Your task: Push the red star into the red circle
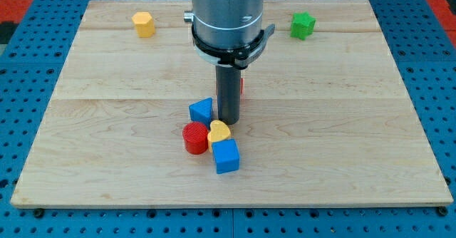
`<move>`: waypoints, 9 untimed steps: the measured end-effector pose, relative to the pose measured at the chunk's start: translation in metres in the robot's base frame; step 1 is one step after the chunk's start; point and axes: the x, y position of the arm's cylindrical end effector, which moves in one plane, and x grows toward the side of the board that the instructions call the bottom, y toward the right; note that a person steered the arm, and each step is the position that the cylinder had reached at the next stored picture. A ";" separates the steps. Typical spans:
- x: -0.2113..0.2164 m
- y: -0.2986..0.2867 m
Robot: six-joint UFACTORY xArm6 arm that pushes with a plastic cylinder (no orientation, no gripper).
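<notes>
Wooden board [342, 159] is laid on a blue pegboard surface [21, 88], seen from the front and slightly above. Grey arm housing [226, 13] is hung over the board's upper middle, and a dark rod [228, 92] is dropped straight down from it. My tip [228, 120] is set on the board just to the view's right of the blue triangle block [201, 110] and just above the yellow heart block [219, 131]; contact with either cannot be judged. No claw is carried on this arm, so apart or together cannot be told. Red circle [194, 137] is placed at the view's left of the yellow heart block, touching it. Blue cube [226, 156] is pressed against the heart from the view's bottom. Red star [241, 87] is mostly hidden behind the rod; only a thin red sliver is shown at the rod's right edge, toward the view's top from the red circle and apart from it. Yellow hexagon block [144, 24] is found near the top left of the board. Green star block [302, 26] is found near the top right, well apart from the cluster.
</notes>
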 end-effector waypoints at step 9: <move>-0.062 -0.056</move>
